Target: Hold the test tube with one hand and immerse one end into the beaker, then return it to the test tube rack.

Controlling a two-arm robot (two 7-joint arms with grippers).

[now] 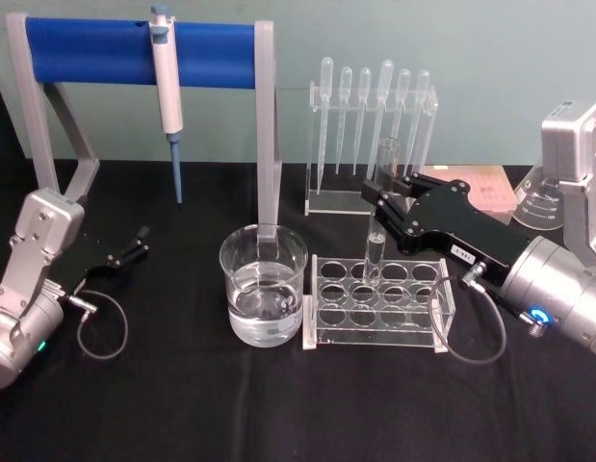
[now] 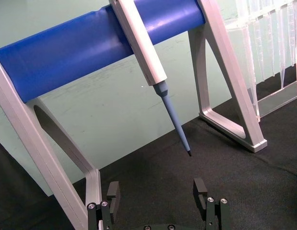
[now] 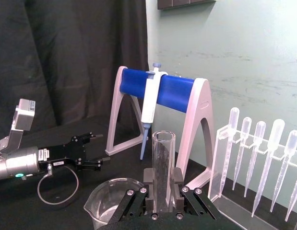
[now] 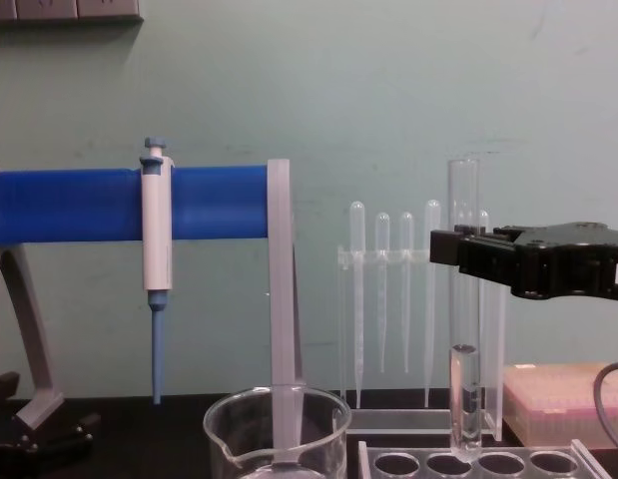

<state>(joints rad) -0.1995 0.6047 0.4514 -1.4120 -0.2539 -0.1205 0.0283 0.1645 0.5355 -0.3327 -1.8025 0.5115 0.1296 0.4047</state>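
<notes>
My right gripper [image 1: 380,206] is shut on the clear test tube [image 1: 377,231] and holds it upright. The tube's rounded bottom hangs just over a hole of the clear tube rack [image 1: 375,322]. From the chest, the tube [image 4: 464,299] rises well above the gripper [image 4: 454,249], its tip level with the rack's top. In the right wrist view the tube [image 3: 162,158] stands between the shut fingers [image 3: 148,178]. The wide beaker [image 1: 264,285], partly filled with clear liquid, sits left of the rack, apart from the tube. My left gripper [image 1: 134,245] rests open at the table's left.
A grey stand with a blue bar [image 1: 134,53] holds a white and blue pipette [image 1: 168,96] behind the beaker. A clear holder of plastic pipettes [image 1: 370,125] stands behind the rack. A pink box [image 1: 490,192] and a flask [image 1: 540,202] lie at the far right.
</notes>
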